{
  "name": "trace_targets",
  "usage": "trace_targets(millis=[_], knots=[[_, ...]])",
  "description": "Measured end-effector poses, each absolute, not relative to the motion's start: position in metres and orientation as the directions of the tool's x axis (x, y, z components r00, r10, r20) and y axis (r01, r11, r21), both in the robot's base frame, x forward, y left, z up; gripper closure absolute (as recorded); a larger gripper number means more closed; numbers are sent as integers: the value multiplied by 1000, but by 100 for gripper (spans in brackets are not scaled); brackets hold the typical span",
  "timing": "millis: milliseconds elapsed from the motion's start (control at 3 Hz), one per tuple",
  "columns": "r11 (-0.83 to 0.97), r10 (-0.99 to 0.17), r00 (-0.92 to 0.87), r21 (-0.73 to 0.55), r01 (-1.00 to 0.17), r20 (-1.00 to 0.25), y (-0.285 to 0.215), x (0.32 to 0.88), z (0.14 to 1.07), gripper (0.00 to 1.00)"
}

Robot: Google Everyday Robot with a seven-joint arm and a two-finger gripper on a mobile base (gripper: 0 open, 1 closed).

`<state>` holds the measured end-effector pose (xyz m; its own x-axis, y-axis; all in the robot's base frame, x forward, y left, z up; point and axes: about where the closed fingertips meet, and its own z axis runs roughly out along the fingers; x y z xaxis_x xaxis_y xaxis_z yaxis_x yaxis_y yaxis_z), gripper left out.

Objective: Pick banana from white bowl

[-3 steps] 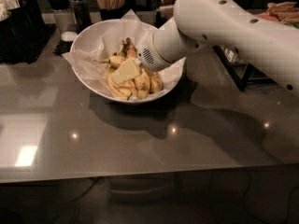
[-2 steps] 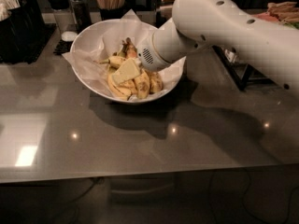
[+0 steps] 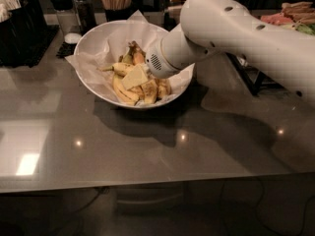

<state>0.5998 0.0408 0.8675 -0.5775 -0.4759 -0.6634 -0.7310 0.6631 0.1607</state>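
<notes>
- The gripper (image 3: 136,76) is down inside the white bowl (image 3: 96,91), at the end of the white arm (image 3: 236,33). It sits over the fruit, and whether it is open or closed on anything cannot be told.
- The banana (image 3: 119,68) lies in the bowl just left of the gripper. Its pale-green stem points left, and it has not been lifted out.
- Risk: the bunch of bananas (image 3: 147,88) lies directly under and beside the gripper, so a grasp here could take the wrong fruit.
- Risk: the crinkled paper (image 3: 141,19) lining the bowl could catch and come up with the fruit.
- Risk: the bowl stands loose on the desk (image 3: 147,151), so a sideways push from the arm could shift or tip it.
</notes>
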Motion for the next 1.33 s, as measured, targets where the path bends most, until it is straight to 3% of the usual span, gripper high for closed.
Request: trace_targets(millis=[333, 667, 1000, 1333], knots=[[663, -474, -584, 168, -729, -659, 44, 599, 865, 62], [665, -474, -587, 170, -727, -656, 44, 599, 864, 86], [669, -471, -589, 170, -724, -657, 44, 599, 864, 100], [679, -461, -592, 167, -715, -661, 40, 598, 862, 100]])
